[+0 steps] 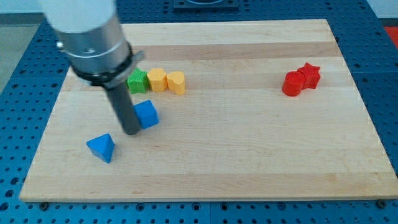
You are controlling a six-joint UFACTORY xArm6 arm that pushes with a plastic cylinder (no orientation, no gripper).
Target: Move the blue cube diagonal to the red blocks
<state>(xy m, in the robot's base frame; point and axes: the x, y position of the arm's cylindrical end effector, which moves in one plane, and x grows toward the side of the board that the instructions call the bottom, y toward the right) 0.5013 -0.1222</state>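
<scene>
Wooden board [249,155] on a blue perforated bench, with the rod standing at the view's left.

Blue cube [147,114] lies left of centre, touching the rod's tip [132,132] on its left side; no claw is fitted. Red cylinder [291,84] and red star [309,75] touch, far right. Green block [137,81] and two yellow blocks [166,81] line up just above; blue triangular block [101,147] lies below-left.

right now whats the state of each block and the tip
my tip: down on the board, touching the blue cube's left side
blue cube: flat, against tip
blue triangular block: alone, lower left
green block: touching yellow blocks, one row
red blocks: touching pair, far right
</scene>
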